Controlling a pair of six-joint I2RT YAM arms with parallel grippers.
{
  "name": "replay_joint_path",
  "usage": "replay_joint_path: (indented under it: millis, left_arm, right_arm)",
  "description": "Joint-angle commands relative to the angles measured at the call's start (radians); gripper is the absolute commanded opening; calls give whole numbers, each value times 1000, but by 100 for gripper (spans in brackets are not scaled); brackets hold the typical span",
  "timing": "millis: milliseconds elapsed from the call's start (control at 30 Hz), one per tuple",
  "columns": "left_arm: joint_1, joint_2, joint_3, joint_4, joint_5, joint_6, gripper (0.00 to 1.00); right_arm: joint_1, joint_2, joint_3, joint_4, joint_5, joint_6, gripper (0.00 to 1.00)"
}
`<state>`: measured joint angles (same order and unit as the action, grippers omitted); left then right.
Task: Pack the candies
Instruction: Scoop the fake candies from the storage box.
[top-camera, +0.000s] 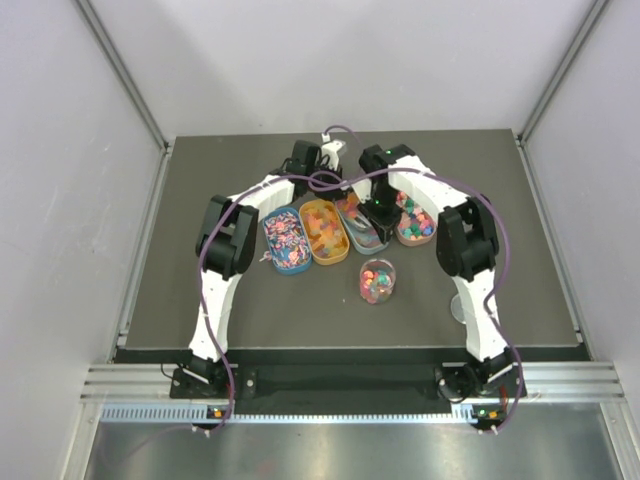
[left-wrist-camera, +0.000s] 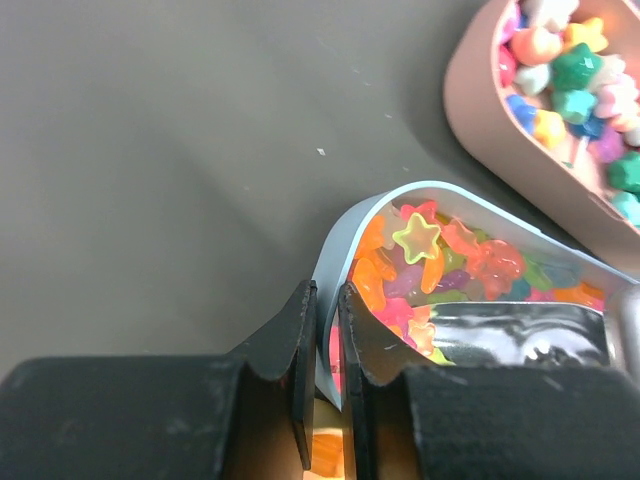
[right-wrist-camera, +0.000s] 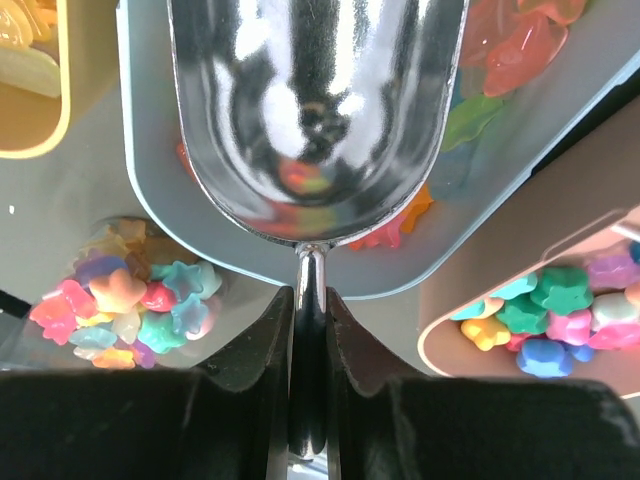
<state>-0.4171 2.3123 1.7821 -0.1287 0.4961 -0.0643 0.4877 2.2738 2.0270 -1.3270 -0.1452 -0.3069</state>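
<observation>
Right hand (right-wrist-camera: 310, 300) pinching scoop (right-wrist-camera: 315, 110) handle; scoop bowl hovering over blue tray (right-wrist-camera: 140, 150), long axis pointing straight away from hand. Candies (right-wrist-camera: 510, 45) lying ahead, beneath scoop mouth. Left hand (left-wrist-camera: 325, 300) pinching tray rim, likely steadying. Jar (right-wrist-camera: 120, 300) sitting in front of tray, right arm nearer.

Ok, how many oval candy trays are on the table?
4, in a row, left to right: blue tray, orange tray, pale blue tray, pink tray. The arms overlap the row's far end, so a further one could be hidden, though none shows.
</observation>
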Motion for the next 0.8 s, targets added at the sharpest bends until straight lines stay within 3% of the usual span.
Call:
replay_joint_path:
  millis: [0,200,433,767]
  left_arm:
    - [-26,-99,39,57,88,-55,0]
    - [-19,-119,48,57,127,-78,0]
    - [-20,-110,40,51,136,-83,0]
    - [-28,-143,46,40,131,-127,0]
  right_arm:
    - [22,-31,-160,149,-88,-18,0]
    - [22,-83,-267,219,-57,-6,0]
    - [23,-39,-168,236,-22,5,0]
    - [32,-63,-194,287,44,17,0]
